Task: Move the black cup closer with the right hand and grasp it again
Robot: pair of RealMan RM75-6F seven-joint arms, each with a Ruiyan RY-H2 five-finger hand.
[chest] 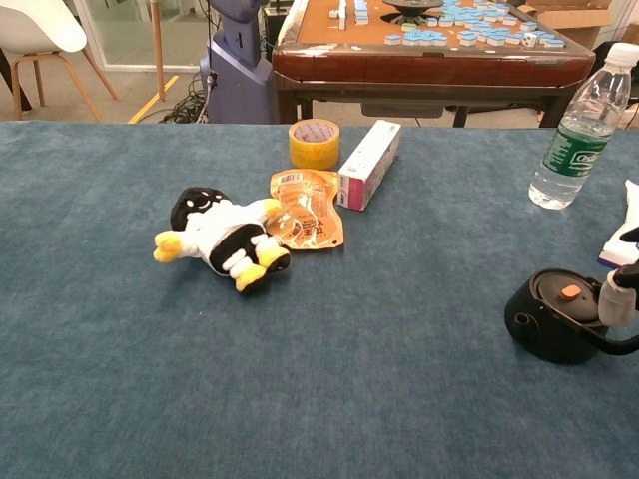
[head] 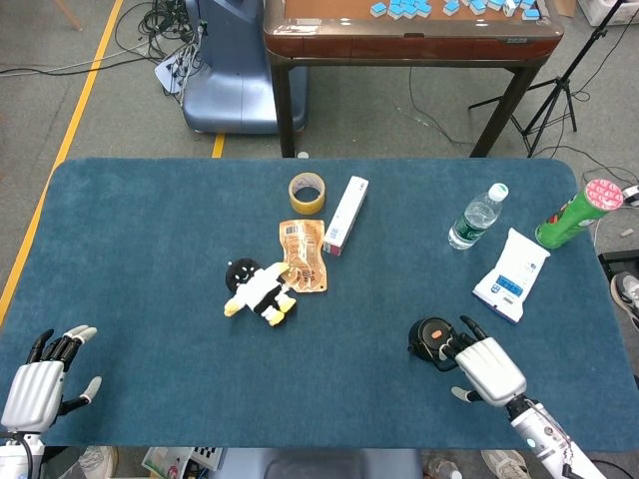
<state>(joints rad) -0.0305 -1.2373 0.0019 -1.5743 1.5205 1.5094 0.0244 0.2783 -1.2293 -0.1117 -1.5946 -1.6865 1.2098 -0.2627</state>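
Observation:
The black cup point(head: 430, 339) with an orange dot on its lid stands on the blue table cloth at the near right; in the chest view the black cup point(chest: 552, 315) is at the right edge. My right hand point(head: 488, 368) lies just right of it, fingers spread. Its fingertips point(chest: 612, 301) reach the cup's right side, while the thumb stays away from the cup. Whether they wrap the cup's side loop is hidden. My left hand point(head: 41, 375) rests at the near left corner, fingers apart, holding nothing.
A plush penguin point(head: 257, 290), an orange pouch point(head: 303, 255), a tape roll point(head: 308, 192) and a white box point(head: 345, 215) lie mid-table. A water bottle point(head: 475, 218), a white packet point(head: 511, 273) and a green can point(head: 576, 216) sit behind the cup.

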